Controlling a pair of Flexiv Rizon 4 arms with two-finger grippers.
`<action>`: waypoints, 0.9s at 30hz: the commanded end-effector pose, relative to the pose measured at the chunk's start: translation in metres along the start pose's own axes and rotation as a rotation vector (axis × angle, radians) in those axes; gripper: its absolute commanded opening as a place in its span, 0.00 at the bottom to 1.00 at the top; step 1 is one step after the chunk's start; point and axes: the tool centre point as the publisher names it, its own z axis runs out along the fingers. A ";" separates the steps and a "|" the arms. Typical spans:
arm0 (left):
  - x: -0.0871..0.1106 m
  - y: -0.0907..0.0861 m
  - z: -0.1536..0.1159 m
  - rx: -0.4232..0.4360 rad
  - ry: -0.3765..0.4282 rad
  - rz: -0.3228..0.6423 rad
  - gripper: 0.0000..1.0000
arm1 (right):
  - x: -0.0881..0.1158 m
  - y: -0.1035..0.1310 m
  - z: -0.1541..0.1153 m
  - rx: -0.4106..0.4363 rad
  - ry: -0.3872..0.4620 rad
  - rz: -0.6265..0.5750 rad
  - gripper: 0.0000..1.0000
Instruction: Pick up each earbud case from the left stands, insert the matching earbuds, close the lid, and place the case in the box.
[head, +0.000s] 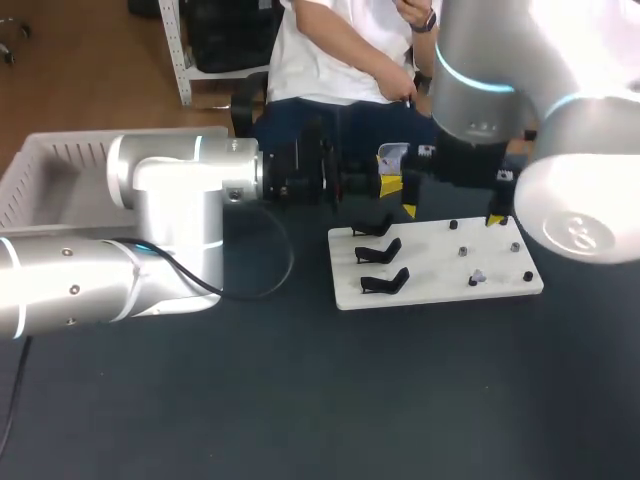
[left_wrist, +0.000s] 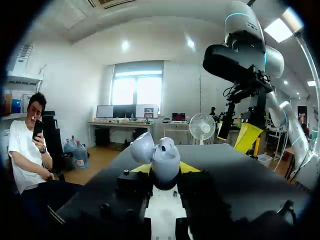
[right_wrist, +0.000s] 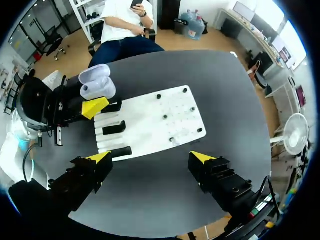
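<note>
My left gripper (head: 396, 192) is shut on a pale earbud case (head: 393, 155), held just behind the white board (head: 430, 262). In the left wrist view the case (left_wrist: 164, 159) sits between the yellow tips with its lid (left_wrist: 142, 148) open. Three black stands (head: 378, 252) on the board's left side are bare. Small pegs stand on its right side, one bearing a pale earbud (head: 477, 277). My right gripper (right_wrist: 150, 158) hangs open and empty high above the board (right_wrist: 150, 117); from there the case (right_wrist: 97, 84) shows beside the stands (right_wrist: 114, 129).
A white slatted box (head: 40, 180) stands at the table's far left, behind my left arm. My right arm's body (head: 480, 90) hangs over the board's far edge. A black cable (head: 275, 265) loops on the dark table beside the board.
</note>
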 end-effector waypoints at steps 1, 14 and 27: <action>0.001 -0.002 0.000 -0.006 -0.005 0.004 0.00 | 0.003 -0.015 0.020 -0.027 -0.093 0.003 1.00; 0.001 -0.002 0.000 -0.006 -0.005 0.004 0.00 | 0.013 -0.050 0.061 -0.171 -0.106 0.056 1.00; 0.001 -0.002 0.000 -0.006 -0.005 0.004 0.00 | 0.024 -0.056 0.101 -0.201 -0.094 0.084 1.00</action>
